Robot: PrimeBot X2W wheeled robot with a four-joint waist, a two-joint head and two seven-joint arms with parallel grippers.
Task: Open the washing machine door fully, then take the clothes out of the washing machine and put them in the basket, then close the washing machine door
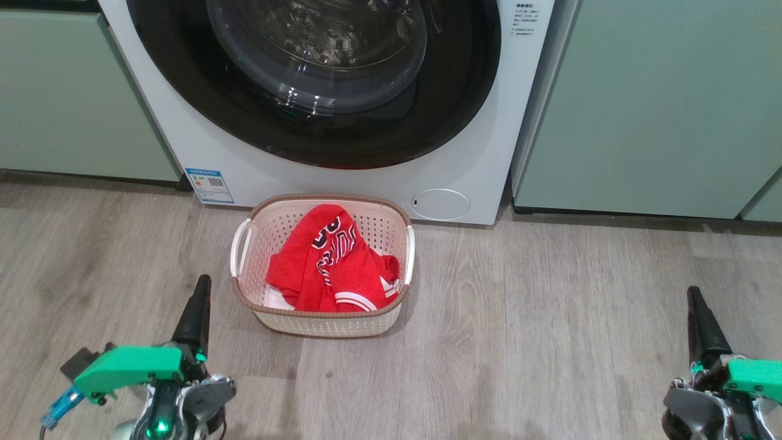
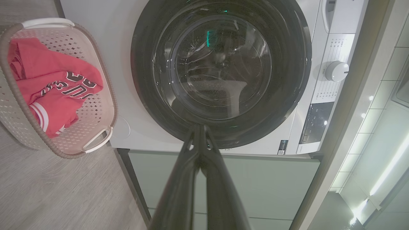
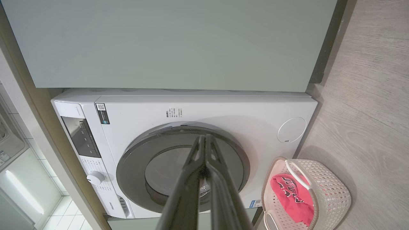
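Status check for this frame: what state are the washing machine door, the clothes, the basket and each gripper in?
washing machine door: closed.
clothes: heaped inside the basket.
basket: upright, holding the clothes.
left gripper: shut, empty.
right gripper: shut, empty.

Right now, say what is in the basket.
Red clothes with dark lettering lie crumpled in the basket. Something white peeks from beneath; the cloth hides what it is and most of the bottom.
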